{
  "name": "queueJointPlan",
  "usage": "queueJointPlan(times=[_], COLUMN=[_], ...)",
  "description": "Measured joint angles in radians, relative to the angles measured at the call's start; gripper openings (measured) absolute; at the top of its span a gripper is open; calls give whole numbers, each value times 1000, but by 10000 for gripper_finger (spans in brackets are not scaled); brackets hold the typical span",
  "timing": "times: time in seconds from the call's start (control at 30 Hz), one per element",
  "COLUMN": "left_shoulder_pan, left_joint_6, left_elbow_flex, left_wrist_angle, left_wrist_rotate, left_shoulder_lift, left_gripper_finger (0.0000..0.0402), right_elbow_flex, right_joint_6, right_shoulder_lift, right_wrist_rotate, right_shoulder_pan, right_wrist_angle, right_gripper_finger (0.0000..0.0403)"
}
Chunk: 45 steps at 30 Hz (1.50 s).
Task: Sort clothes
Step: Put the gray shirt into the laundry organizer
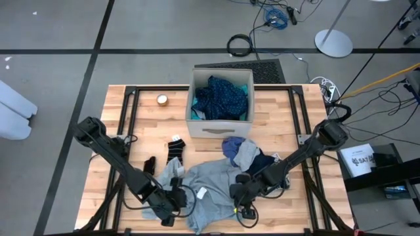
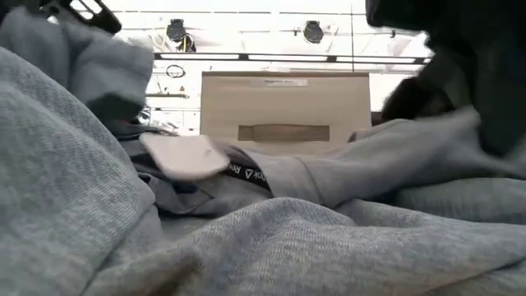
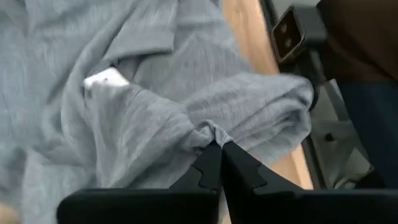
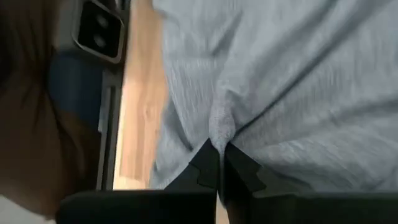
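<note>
A large grey garment (image 1: 213, 190) lies crumpled on the near middle of the wooden surface (image 1: 141, 124), and both arms are down on it. The left gripper (image 1: 172, 200) sits at the garment's left edge, its jaws pressed together on a pinched fold of the grey cloth — the left wrist view shows the fabric gathered into a small knot right at the fingertips (image 3: 211, 155). The right gripper (image 1: 241, 195) is at the garment's right side, jaws likewise closed on a ridge of the same grey fabric (image 4: 280, 81). A white label (image 1: 202, 193) shows on the garment between the two grippers. Just behind the grey garment lie a blue piece (image 1: 231, 147), a lighter grey piece (image 1: 247, 155) and a dark navy piece (image 1: 264, 161), bunched together. To the left, apart from the pile, are a black-and-white patterned sock (image 1: 176, 145) and a small black sock (image 1: 149, 164). The beige box (image 1: 220, 123) stands at the far middle of the surface and holds a navy dotted garment (image 1: 222, 97). A small round object (image 1: 162, 99) rests left of the box.
</note>
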Motion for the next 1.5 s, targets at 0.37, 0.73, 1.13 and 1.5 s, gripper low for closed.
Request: queueJointPlan(times=[0.37,0.73,1.13,1.5], left_shoulder_pan=[8,44,36,36], left_joint_6=[-26,-43,282,404], left_elbow_flex=[8,9,10,10], left_wrist_angle=[-3,6,128,108], left_wrist_rotate=[68,383,88,-129], left_shoulder_lift=[13,-113,-403,-448], left_gripper_finger=[195,244,244,244], right_elbow_flex=[1,2,215,286], right_joint_6=[-17,-16,24,88], right_shoulder_lift=[27,62,186,187], right_wrist_rotate=[-4,92,162,292], right_shoulder_pan=[52,91,96,105], right_wrist_angle=[1,12,-353,-729], right_gripper_finger=[90,226,200,11])
